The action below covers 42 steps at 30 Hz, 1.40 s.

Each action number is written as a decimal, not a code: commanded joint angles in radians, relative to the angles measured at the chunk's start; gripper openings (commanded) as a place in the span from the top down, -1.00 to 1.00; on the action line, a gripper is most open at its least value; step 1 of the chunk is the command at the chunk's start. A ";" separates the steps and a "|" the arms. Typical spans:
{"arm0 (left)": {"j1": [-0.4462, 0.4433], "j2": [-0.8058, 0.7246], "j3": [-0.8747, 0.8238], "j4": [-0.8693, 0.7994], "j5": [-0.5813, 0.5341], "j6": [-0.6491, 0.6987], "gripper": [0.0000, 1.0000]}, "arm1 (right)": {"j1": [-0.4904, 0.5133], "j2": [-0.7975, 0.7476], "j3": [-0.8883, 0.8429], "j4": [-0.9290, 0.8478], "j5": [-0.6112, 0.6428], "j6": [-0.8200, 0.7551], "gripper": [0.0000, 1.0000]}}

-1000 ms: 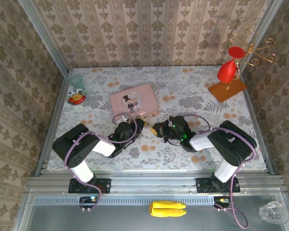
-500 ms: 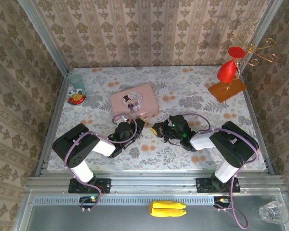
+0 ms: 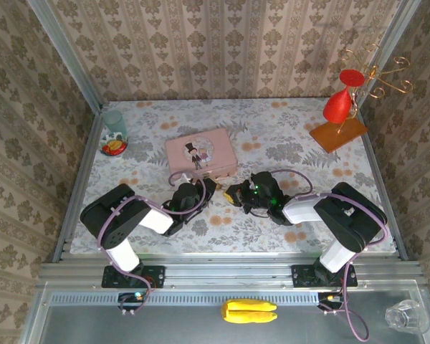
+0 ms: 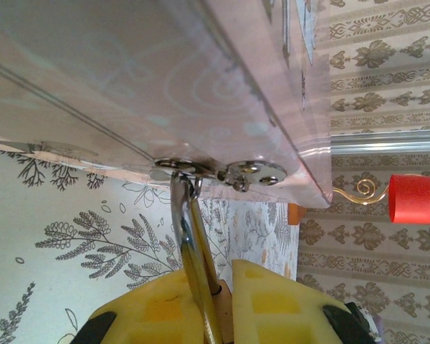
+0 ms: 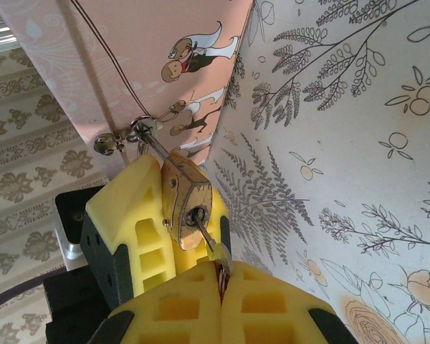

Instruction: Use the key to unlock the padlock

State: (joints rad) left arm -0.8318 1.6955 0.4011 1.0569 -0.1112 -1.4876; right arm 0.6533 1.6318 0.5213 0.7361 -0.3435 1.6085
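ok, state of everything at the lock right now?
padlock: shackle threaded through the tin's clasp, not visibly sprung
key: pushed into the padlock
pink tin: lid shut
left gripper: shut on padlock
right gripper: shut on key

You have the left tool (image 3: 204, 186) and the right tool (image 3: 235, 193) low on the floral tabletop (image 3: 301, 165), tips facing each other and nearly meeting. What they pinch is a padlock and its key. The pink tin (image 3: 199, 153) lies just beyond the left tool's tip. Well beyond the right tool, to its right, stands a red ornament (image 3: 337, 105) on a gold wire stand. Far left of the left tool sits a green cup (image 3: 115, 120).
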 commanded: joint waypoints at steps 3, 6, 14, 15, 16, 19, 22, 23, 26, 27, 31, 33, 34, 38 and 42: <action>-0.042 0.026 0.037 0.088 0.133 -0.084 0.90 | 0.016 0.015 0.061 0.147 -0.004 0.010 1.00; -0.044 0.021 0.038 0.088 0.133 -0.083 0.90 | 0.004 0.026 0.063 0.146 -0.005 0.005 1.00; -0.049 0.000 0.041 0.068 0.135 -0.080 0.90 | -0.060 0.036 0.063 0.134 -0.032 -0.036 1.00; -0.050 -0.003 0.039 0.067 0.132 -0.079 0.90 | -0.065 0.036 0.065 0.131 -0.037 -0.039 1.00; -0.053 -0.006 0.038 0.065 0.126 -0.079 0.90 | -0.069 0.038 0.067 0.132 -0.041 -0.038 1.00; -0.054 -0.008 0.045 0.058 0.128 -0.074 0.90 | -0.063 0.049 0.074 0.147 -0.051 -0.032 1.00; -0.054 -0.010 0.048 0.059 0.127 -0.071 0.90 | -0.058 0.048 0.065 0.151 -0.045 -0.030 1.00; -0.055 -0.010 0.048 0.058 0.126 -0.071 0.90 | -0.059 0.046 0.061 0.151 -0.042 -0.031 1.00; -0.054 -0.010 0.050 0.058 0.128 -0.074 0.90 | -0.063 0.052 0.059 0.149 -0.046 -0.039 1.00; -0.055 -0.010 0.049 0.058 0.128 -0.074 0.90 | -0.064 0.057 0.063 0.149 -0.052 -0.041 1.00; -0.056 -0.027 0.042 0.041 0.119 -0.064 0.90 | -0.064 0.080 0.088 0.172 -0.083 -0.050 0.87; -0.055 -0.051 0.041 -0.007 0.106 -0.045 0.90 | -0.064 0.048 0.100 0.103 -0.080 -0.102 0.63; -0.052 -0.068 0.047 -0.046 0.100 -0.033 0.91 | -0.063 0.010 0.109 0.009 -0.067 -0.154 0.50; -0.035 -0.110 0.087 -0.171 0.102 0.010 0.92 | -0.066 -0.139 0.141 -0.403 0.024 -0.383 0.07; -0.021 -0.124 0.107 -0.236 0.107 0.024 0.93 | -0.082 -0.209 0.135 -0.546 0.046 -0.501 0.00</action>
State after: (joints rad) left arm -0.8513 1.6054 0.4709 0.8509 -0.0582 -1.5055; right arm 0.5846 1.4723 0.6338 0.3748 -0.3569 1.2701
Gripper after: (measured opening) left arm 0.121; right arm 0.497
